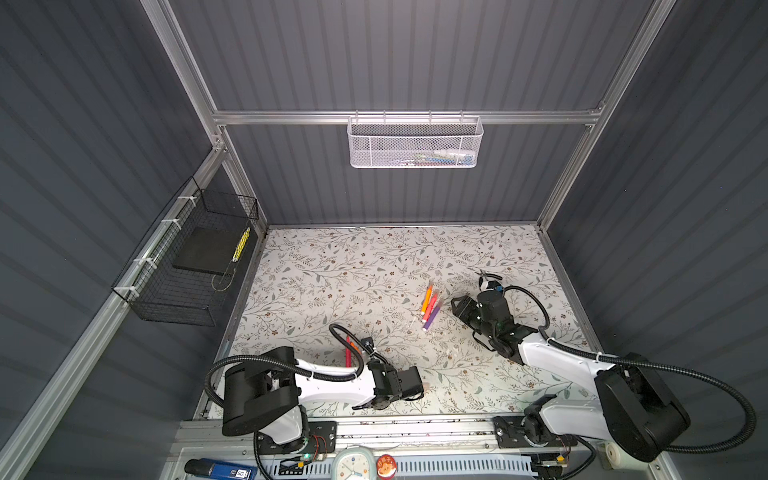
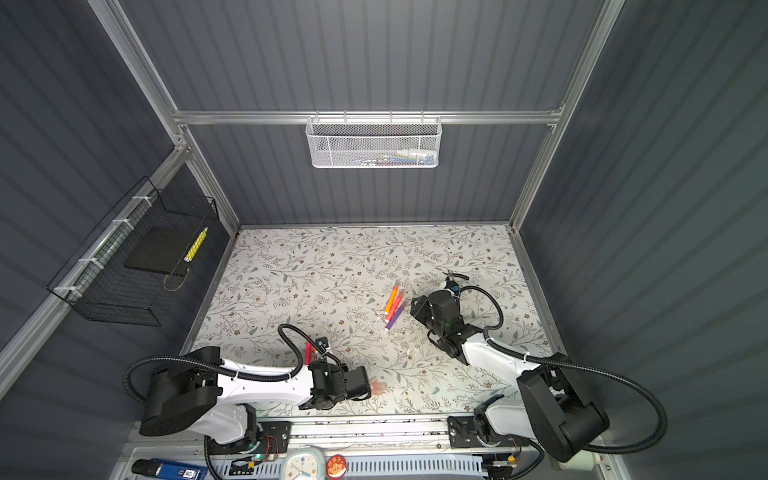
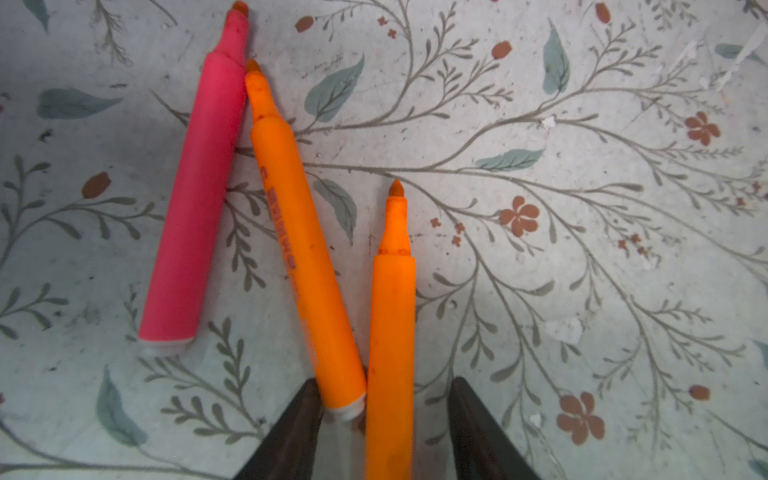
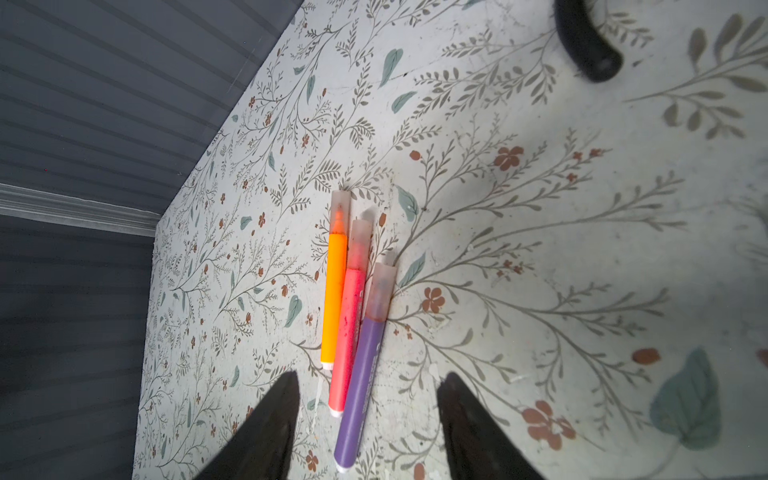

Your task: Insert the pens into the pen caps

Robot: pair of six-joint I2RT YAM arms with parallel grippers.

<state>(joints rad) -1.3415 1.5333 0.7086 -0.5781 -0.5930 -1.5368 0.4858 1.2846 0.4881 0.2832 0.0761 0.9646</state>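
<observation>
Left gripper jaws apart around uncapped orange pen, second orange pen against one finger, near tabletop front edge. Right gripper apart over three capped pens; pliers beyond.

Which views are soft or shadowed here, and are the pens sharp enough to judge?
Left wrist view: uncapped pens sharp, left gripper blurred, a soft shadow around the pink pen. Right wrist view: capped pens sharp, right gripper blurred. Both top views: even light, pens too small for detail.
</observation>
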